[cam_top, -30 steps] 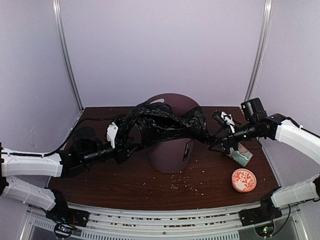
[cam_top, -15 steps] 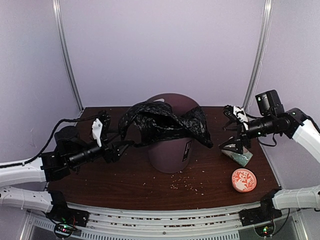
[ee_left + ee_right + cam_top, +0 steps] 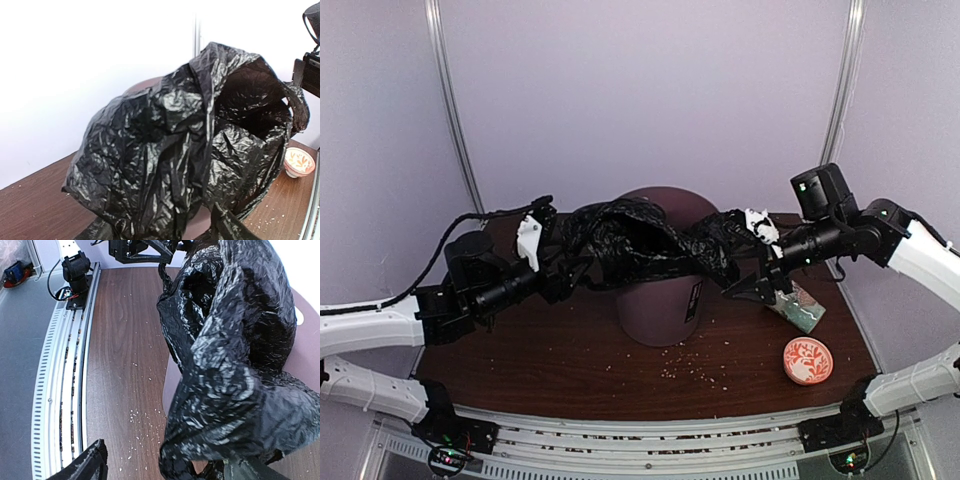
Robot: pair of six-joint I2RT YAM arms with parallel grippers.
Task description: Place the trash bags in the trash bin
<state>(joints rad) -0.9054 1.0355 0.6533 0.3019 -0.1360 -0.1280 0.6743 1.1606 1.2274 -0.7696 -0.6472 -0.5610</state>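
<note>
From where I stand, the left tool (image 3: 565, 278) sits just left of the trash bin (image 3: 660, 305), level with its rim. Its fingers look spread wide, with the crumpled left end of the trash bag (image 3: 640, 245) between them. The bin stands upright in the middle of the desk (image 3: 570, 360), its long axis vertical and its mouth pointing up. The bag lies draped over that mouth, with its long axis running crosswise from one tool to the other. Its middle is heaped on the rim rather than sunk inside. Just right of the bin, the right tool (image 3: 757, 258) is also wide, one finger above and one below the bag's right end. From each tool the bag lies inward, toward the bin, and neither arm looks clearly nearer. To my eye the coming move depends on that heap sitting directly above the opening, so it needs to go down
</note>
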